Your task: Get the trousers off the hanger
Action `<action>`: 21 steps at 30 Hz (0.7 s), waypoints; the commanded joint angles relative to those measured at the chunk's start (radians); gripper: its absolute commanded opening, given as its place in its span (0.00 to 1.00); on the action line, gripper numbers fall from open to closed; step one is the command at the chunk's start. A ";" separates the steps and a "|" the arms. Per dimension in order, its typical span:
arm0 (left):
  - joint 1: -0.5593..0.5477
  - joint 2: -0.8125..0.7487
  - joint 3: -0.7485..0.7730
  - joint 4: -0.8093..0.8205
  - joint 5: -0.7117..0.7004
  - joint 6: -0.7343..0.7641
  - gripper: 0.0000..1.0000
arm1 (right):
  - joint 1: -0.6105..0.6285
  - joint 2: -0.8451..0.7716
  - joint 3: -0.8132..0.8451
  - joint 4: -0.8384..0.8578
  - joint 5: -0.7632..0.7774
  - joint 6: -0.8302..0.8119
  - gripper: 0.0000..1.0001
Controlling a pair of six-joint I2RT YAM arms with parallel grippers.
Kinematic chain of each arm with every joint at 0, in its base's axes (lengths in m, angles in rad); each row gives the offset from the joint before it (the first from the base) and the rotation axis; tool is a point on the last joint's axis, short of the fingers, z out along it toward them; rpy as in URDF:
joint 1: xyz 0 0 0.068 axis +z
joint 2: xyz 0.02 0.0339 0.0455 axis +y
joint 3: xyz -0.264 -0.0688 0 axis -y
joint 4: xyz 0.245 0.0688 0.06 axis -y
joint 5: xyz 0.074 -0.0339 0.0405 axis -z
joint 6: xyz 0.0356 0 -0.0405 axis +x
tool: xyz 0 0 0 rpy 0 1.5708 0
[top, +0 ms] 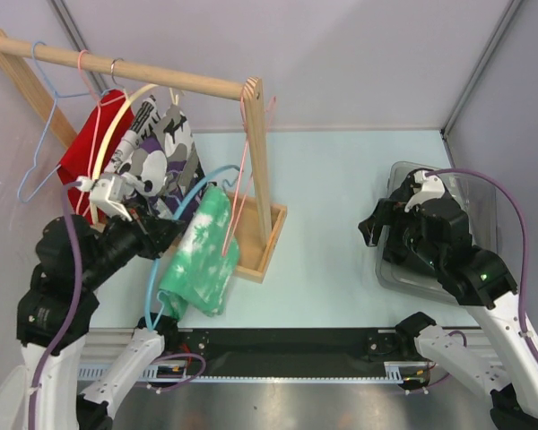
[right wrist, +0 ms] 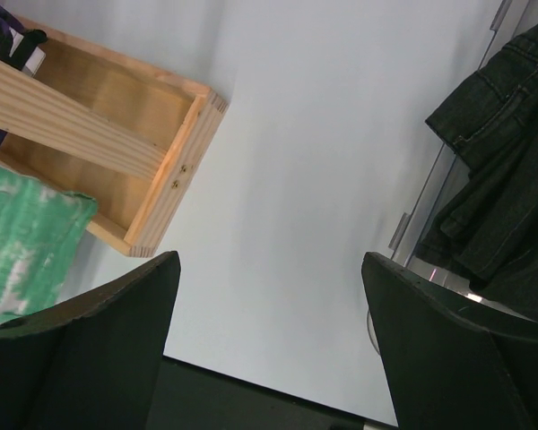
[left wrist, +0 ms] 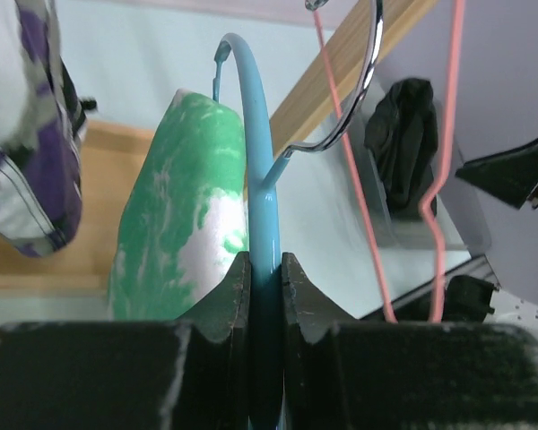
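Note:
The green-and-white trousers [top: 200, 255] hang folded over a blue hanger [top: 181, 208] in front of the wooden rack. The hanger's hook end sits below the rail, apart from it. My left gripper [top: 164, 233] is shut on the blue hanger. In the left wrist view the fingers [left wrist: 265, 269] clamp the blue bar [left wrist: 258, 161], with the trousers [left wrist: 184, 197] just left of it. My right gripper [top: 374, 228] is open and empty above the table on the right. Its wrist view shows wide-apart jaws [right wrist: 269, 296] and the trousers' corner [right wrist: 27, 242] at the left.
The wooden rack [top: 161, 76] carries a red garment [top: 90, 152], a camouflage garment [top: 166, 161], a pink hanger [top: 239, 193] and a light blue hanger [top: 40, 134]. Its box base [right wrist: 117, 134] is at the left. A clear bin [top: 484, 206] with dark jeans [right wrist: 493, 179] stands at the right.

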 commanded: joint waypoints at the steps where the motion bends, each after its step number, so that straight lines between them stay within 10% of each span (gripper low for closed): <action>1: -0.019 -0.070 -0.099 0.194 0.109 -0.049 0.00 | 0.004 -0.004 0.023 0.024 -0.009 -0.011 0.88; 21: -0.155 -0.210 -0.049 -0.230 0.007 -0.001 0.00 | 0.004 0.027 0.016 0.030 0.017 -0.027 0.89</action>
